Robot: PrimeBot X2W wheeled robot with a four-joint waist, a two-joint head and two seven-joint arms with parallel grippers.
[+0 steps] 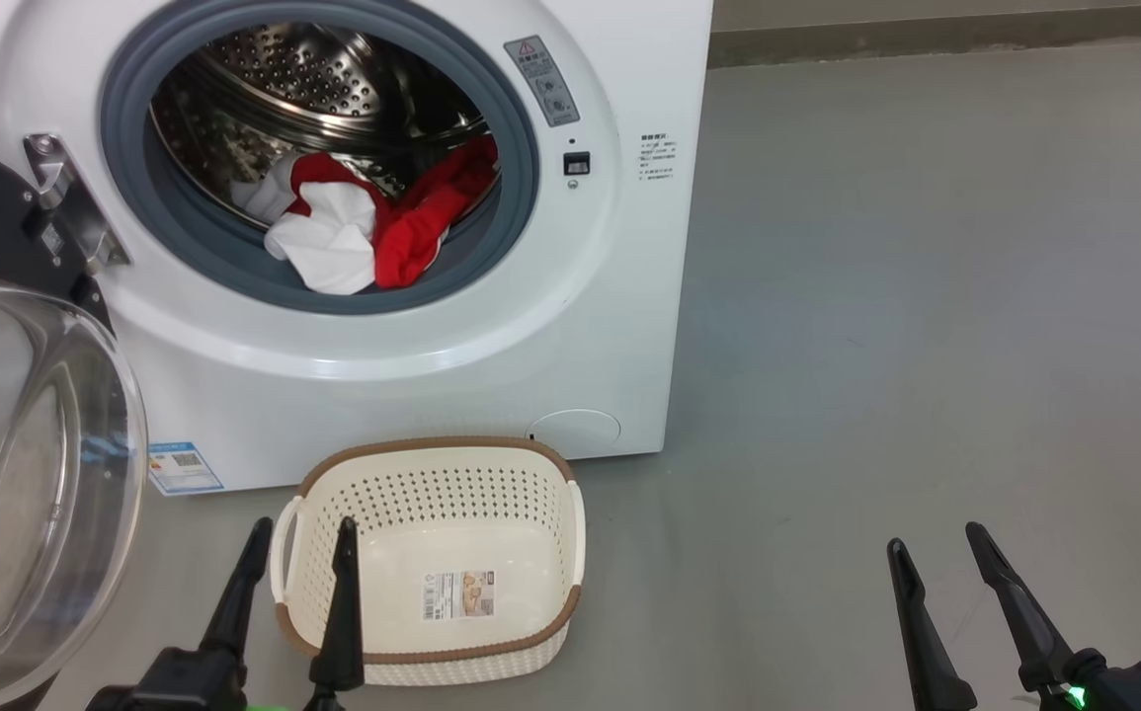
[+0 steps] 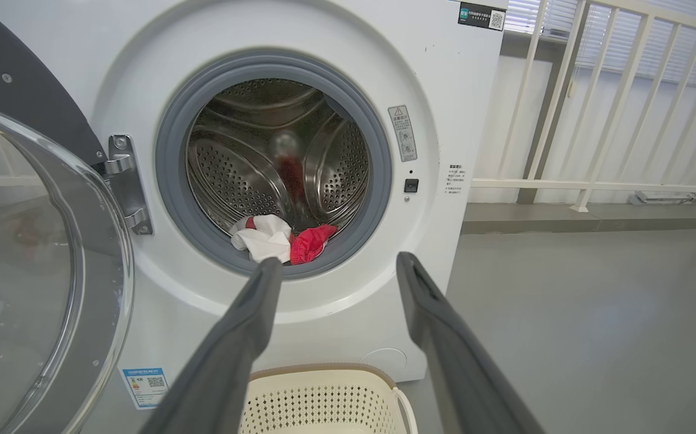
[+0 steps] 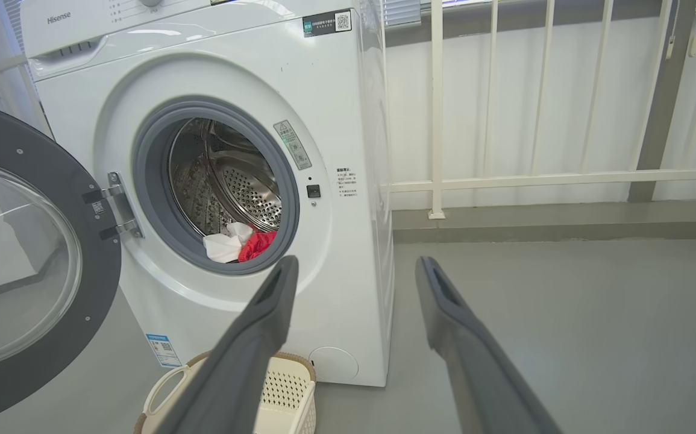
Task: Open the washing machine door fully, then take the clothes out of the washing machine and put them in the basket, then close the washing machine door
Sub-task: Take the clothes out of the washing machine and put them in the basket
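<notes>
Fingers of the left gripper (image 1: pixel 302 525) stand spread and empty above the left side of the basket (image 1: pixel 437 443). The right gripper (image 1: pixel 935 536), likewise spread and empty, hangs over bare grey floor (image 1: pixel 876 326) with open room to its right. The washing machine door (image 1: pixel 32 474), swung wide, crowds the left, its outer edge cut off. The clothes (image 1: pixel 363 222) lie ahead of both grippers, well apart, at the drum's front lip in the washing machine (image 1: pixel 412 380), partly hidden behind the grey ring (image 1: pixel 185 247).

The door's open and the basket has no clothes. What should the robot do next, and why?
Probably reach the open left tool forward into the washing machine toward the clothes. The washing machine door is swung wide, the clothes lie just inside the opening, and the basket below holds none.
</notes>
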